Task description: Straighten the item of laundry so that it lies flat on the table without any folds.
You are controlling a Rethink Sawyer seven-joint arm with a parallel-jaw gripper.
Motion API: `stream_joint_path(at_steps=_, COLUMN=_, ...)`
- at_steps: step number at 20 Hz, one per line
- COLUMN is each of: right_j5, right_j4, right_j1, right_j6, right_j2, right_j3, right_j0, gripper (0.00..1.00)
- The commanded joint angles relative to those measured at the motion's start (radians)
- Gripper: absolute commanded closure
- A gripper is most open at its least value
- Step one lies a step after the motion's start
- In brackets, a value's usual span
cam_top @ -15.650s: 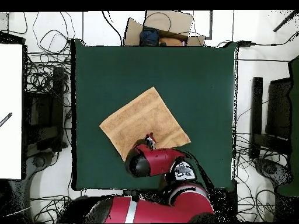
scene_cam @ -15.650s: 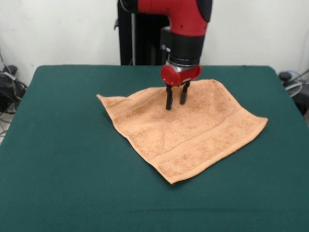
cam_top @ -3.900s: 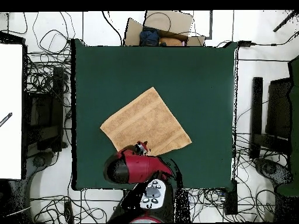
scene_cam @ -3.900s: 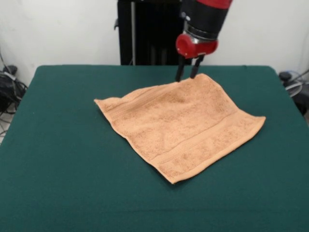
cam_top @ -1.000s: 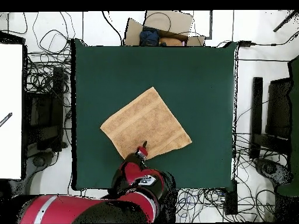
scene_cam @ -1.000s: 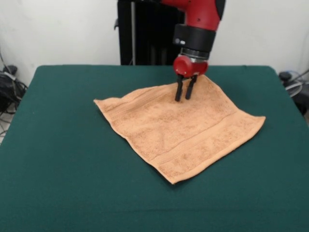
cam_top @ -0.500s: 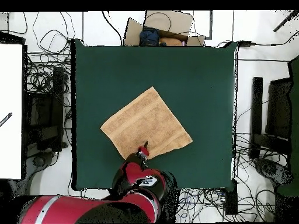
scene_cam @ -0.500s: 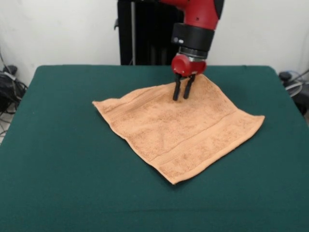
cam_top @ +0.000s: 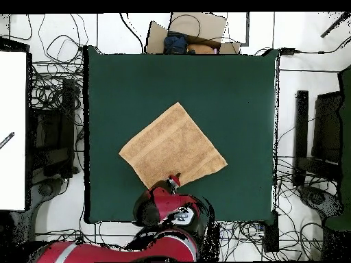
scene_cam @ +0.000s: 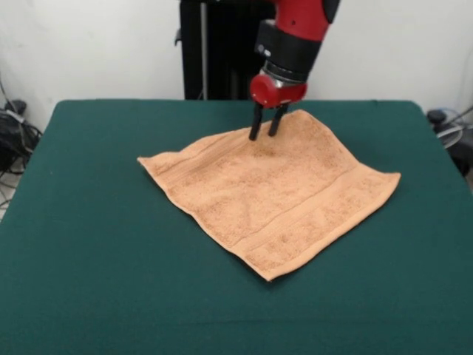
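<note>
Towel [scene_cam: 272, 194] lying spread on the dark green counter [scene_cam: 96, 244], turned cornerwise like a diamond, one corner pointing toward the camera in the front view and the opposite corner sitting up near the counter's far edge. Looking nearly flat, peach-orange terry all over, with a woven band running parallel to the near right hem. Showing a slight ripple along the far left edge, near the left corner. Sitting a little off the counter's middle in the overhead view [cam_top: 173, 146], well inside every edge of the green top [cam_top: 233, 89]. Pincer [scene_cam: 266, 123] hanging from the red and black arm [scene_cam: 292, 33], tilted slightly, its two dark fingers [scene_cam: 255, 123] standing a small gap apart, so open and gripping nothing. Tips reaching down at the towel's far corner region, at or just above the cloth; contact hard to judge. Seen from overhead, the red pincer [cam_top: 174, 180] sitting at the towel's lower edge, beside the bottom corner. Cables [cam_top: 51, 89] trailing over the floor around the counter, with cardboard [cam_top: 197, 29] lying beyond its far end.
</note>
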Motion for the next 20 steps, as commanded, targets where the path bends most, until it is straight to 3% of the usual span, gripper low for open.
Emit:
stream_joint_path(at_steps=1, right_j5=0.150, right_j4=0.024, right_j1=-0.022, right_j6=0.170, right_j2=0.167, right_j3=-0.082, right_j0=-0.051, gripper=0.00)
stream_joint_path(at_steps=13, right_j5=0.306, right_j4=0.042, right_j1=0.006, right_j6=0.148, right_j2=0.181, right_j3=-0.142, right_j0=-0.069, gripper=0.00)
stream_joint_path(at_steps=20, right_j5=0.510, right_j4=0.068, right_j1=0.005, right_j6=0.124, right_j2=0.194, right_j3=-0.203, right_j0=-0.082, gripper=0.00)
